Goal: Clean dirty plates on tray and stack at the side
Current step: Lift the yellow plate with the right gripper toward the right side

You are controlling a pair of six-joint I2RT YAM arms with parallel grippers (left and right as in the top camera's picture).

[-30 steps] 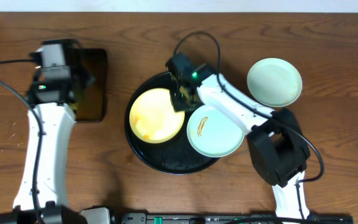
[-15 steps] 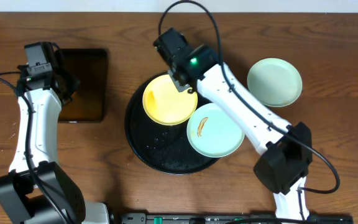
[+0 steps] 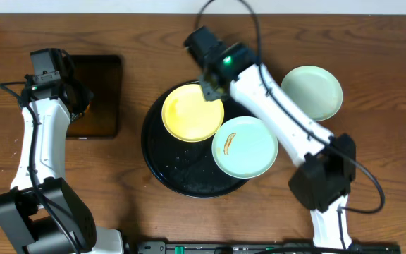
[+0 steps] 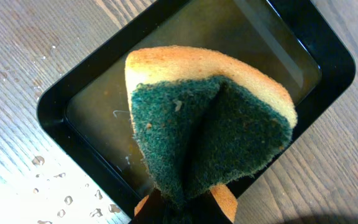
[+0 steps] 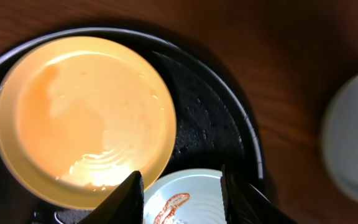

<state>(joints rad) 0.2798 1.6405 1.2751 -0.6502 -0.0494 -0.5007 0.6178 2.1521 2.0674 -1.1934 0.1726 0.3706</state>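
Progress: clean plate (image 3: 311, 92) sat aside, right of released right gripper (image 5: 182, 199); yellow plate (image 3: 192, 113), streaked plate (image 3: 244, 147) beneath, unstacked; left gripper (image 4: 185, 208) clenched sponge (image 4: 210, 124).

wooden table (image 3: 118, 204) | round tray (image 3: 180, 171) | rectangular tray (image 3: 103, 106) | pale plate (image 3: 311, 92)

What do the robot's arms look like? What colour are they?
The left arm and right arm are long white shells with chunky black joints. Thin black cables loop off them. A small green light glows near the right wrist. The right hand has two black fingers.
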